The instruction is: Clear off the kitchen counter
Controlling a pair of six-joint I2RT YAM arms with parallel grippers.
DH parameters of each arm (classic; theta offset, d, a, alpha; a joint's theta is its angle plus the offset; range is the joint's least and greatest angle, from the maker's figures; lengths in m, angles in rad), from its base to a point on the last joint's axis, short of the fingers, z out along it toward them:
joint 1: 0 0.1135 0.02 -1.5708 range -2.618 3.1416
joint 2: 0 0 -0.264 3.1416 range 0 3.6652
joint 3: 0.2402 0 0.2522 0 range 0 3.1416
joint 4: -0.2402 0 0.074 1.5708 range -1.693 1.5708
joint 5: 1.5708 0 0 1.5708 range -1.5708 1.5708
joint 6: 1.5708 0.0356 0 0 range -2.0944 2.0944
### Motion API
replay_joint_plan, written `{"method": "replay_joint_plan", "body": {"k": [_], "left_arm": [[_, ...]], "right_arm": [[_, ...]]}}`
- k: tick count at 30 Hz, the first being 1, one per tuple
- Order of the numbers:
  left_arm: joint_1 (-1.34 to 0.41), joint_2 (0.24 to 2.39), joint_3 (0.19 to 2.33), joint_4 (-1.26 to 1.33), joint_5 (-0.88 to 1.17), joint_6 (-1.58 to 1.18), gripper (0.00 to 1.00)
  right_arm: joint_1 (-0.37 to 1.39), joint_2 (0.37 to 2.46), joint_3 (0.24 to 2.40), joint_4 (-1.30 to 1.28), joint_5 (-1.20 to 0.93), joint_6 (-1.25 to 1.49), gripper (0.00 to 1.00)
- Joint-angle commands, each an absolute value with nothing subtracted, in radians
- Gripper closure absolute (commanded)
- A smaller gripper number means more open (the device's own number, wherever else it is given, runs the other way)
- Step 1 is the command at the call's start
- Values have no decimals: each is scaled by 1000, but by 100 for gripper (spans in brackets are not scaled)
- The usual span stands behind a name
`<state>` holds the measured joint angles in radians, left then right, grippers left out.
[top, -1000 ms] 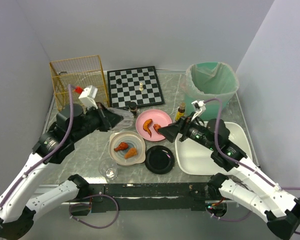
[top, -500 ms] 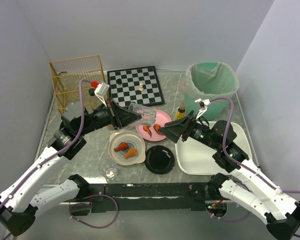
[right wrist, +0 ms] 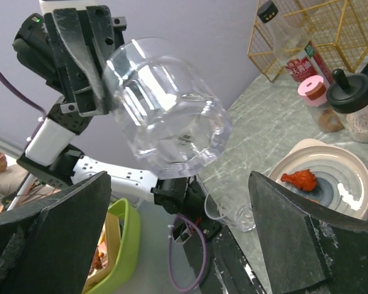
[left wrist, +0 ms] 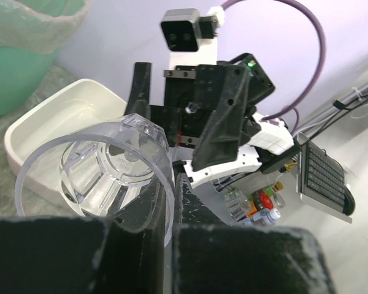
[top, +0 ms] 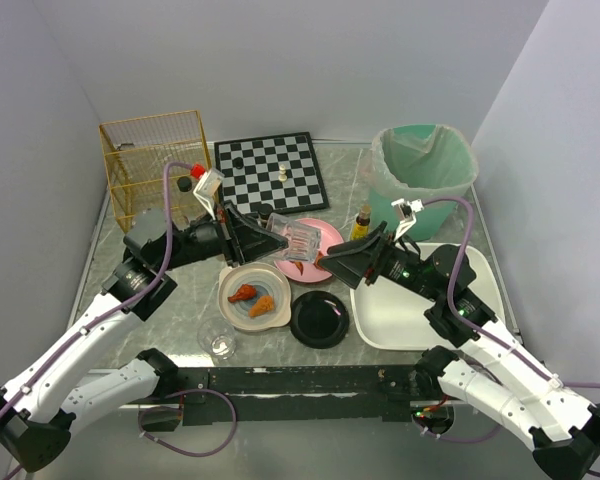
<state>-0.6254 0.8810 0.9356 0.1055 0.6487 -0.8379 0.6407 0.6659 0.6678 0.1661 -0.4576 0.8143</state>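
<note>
The kitchen counter (top: 175, 295) is a grey-green marble-look top. My left gripper (top: 267, 236) is shut on the rim of a clear glass tumbler (top: 298, 240) and holds it tilted in the air above the pink plate (top: 325, 235). In the left wrist view the tumbler (left wrist: 98, 171) fills the lower left, its rim pinched between my fingers (left wrist: 187, 208). My right gripper (top: 327, 265) is open and empty, just right of the tumbler. In the right wrist view the tumbler (right wrist: 165, 107) hangs in front of my open right gripper (right wrist: 178, 245).
On the counter are a beige plate with chicken (top: 255, 297), a black dish (top: 320, 320), a second glass (top: 218, 342), a small bottle (top: 360, 222), a white tray (top: 420, 315), a green bin (top: 423, 165), a chessboard (top: 270, 172) and a wire basket (top: 155, 160).
My left gripper has carried the tumbler up and to the right, from beside the basket to over the pink plate. My right gripper has risen slightly.
</note>
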Motion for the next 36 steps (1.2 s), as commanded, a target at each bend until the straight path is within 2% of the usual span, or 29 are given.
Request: {"method": "replay_joint_plan", "body": {"k": [1,24,28,36], "left_arm": [[-630,879,928,253,719,-885,99],[-652,922,871,433,790,-965,99],[-663,933,870,445,787,-966,99],[-680,951,874,453,776,-954,99]], "right_arm": [[632,676,652,256,-489,844,0],[624,773,565,603,-601,1015,1],[624,767,563,592,-595,1012,7],[624,784,561,618,-621,1026,30]]}}
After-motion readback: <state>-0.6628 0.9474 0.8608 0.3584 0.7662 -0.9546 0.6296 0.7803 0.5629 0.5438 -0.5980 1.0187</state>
